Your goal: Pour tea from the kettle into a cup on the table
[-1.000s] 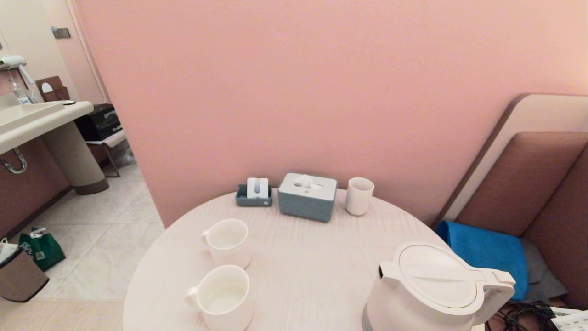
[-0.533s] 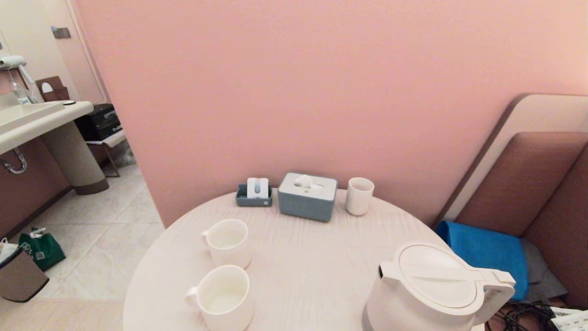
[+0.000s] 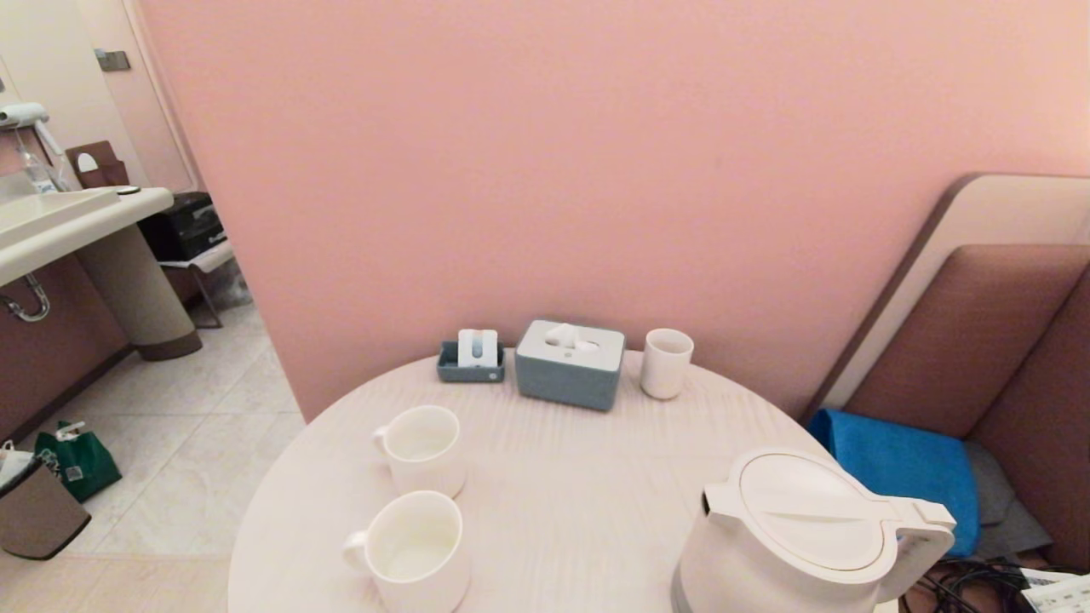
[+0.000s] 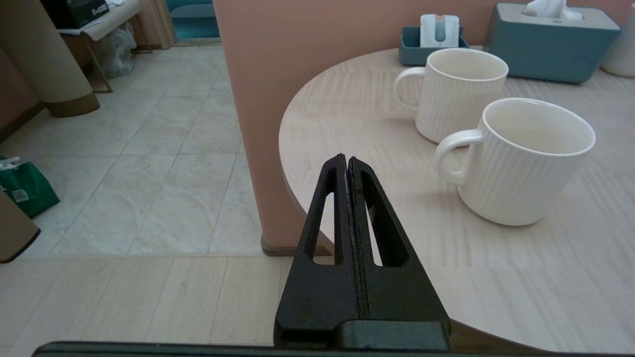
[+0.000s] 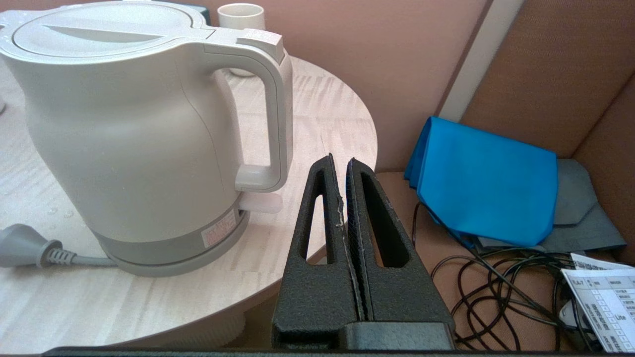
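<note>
The white kettle (image 3: 800,536) stands on its grey base at the table's (image 3: 562,502) near right, its handle (image 5: 275,114) turned to the right. Two white cups sit at the near left: the nearer cup (image 3: 413,552) and the farther cup (image 3: 423,449), both with handles to the left. In the left wrist view they show as the nearer cup (image 4: 526,161) and the farther cup (image 4: 459,94). My left gripper (image 4: 346,159) is shut and empty, off the table's near left edge. My right gripper (image 5: 340,162) is shut and empty, just right of the kettle's handle, not touching it. Neither gripper shows in the head view.
At the table's back stand a grey tissue box (image 3: 569,363), a small grey tray with a white item (image 3: 471,358) and a handleless white tumbler (image 3: 666,363). A grey plug and cord (image 5: 34,248) lie by the kettle. A blue cloth (image 3: 903,472) and black cables (image 5: 501,292) lie on the seat at the right.
</note>
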